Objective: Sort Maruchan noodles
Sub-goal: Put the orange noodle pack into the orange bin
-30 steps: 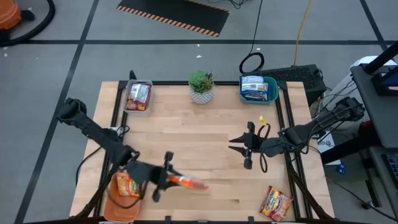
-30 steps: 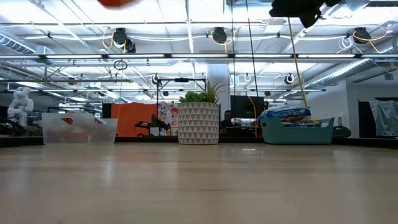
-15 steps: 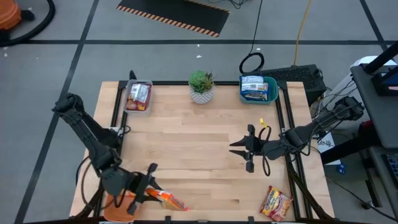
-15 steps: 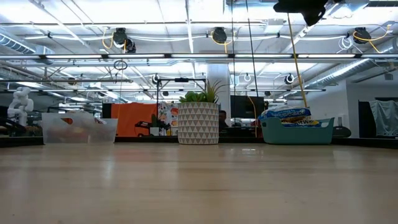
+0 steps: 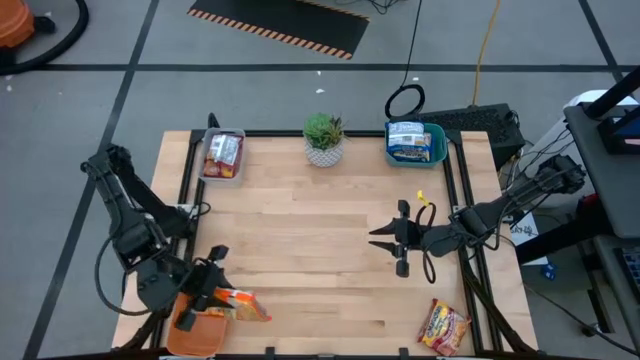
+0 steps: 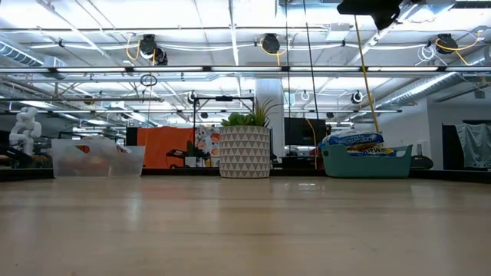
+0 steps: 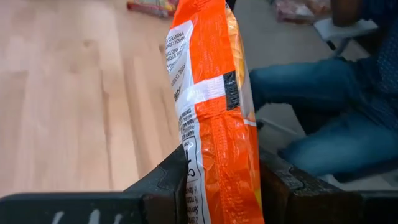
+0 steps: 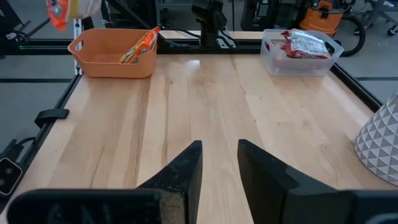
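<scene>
Orange packet (image 5: 240, 304) is clamped in the left gripper (image 5: 212, 297) over the orange tray (image 5: 186, 330); one packet (image 5: 444, 325) remains loose; right gripper (image 5: 392, 240) idles, jaws apart.

You have bare desk (image 5: 310, 250) across the whole middle. Obstacles line the far edge: clear tray (image 5: 222, 156), potted plant (image 5: 324, 138), teal tray (image 5: 414, 143). The orange tray (image 5: 200, 322) blocks the near left corner, with the left gripper (image 5: 208, 296) above it. One loose packet (image 5: 444, 325) lies near right.
</scene>
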`<state>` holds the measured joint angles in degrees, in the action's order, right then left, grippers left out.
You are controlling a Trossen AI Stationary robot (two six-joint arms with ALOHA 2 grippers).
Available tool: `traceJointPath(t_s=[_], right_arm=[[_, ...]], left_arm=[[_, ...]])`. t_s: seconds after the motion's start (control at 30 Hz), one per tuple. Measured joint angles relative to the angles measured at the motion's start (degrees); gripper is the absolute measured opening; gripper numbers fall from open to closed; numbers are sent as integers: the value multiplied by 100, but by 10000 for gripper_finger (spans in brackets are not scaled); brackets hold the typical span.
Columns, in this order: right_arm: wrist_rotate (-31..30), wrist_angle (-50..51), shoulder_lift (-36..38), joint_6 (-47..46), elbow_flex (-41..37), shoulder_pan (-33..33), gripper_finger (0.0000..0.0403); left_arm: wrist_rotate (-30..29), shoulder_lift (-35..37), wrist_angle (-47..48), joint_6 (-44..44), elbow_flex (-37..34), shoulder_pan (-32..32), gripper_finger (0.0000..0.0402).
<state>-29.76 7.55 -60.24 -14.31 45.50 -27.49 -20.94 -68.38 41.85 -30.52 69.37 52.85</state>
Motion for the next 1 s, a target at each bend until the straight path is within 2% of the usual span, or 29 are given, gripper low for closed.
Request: traceJointPath(t_s=[0.17,0.43,0.87,1.0], right_arm=[[50,0,14,-2,0,0,98],[659,-327,55,-236,0,0,98],[743,-391,60,-152,0,0,98],[743,-390,60,-151,0,0,98]], left_arm=[[248,-15,226,-352,21,295,124],[316,-31,1001,-1446,21,869,124],[338,-94,1720,-1501,-129,1776,124],[713,-94,1721,-1502,-352,1919,124]])
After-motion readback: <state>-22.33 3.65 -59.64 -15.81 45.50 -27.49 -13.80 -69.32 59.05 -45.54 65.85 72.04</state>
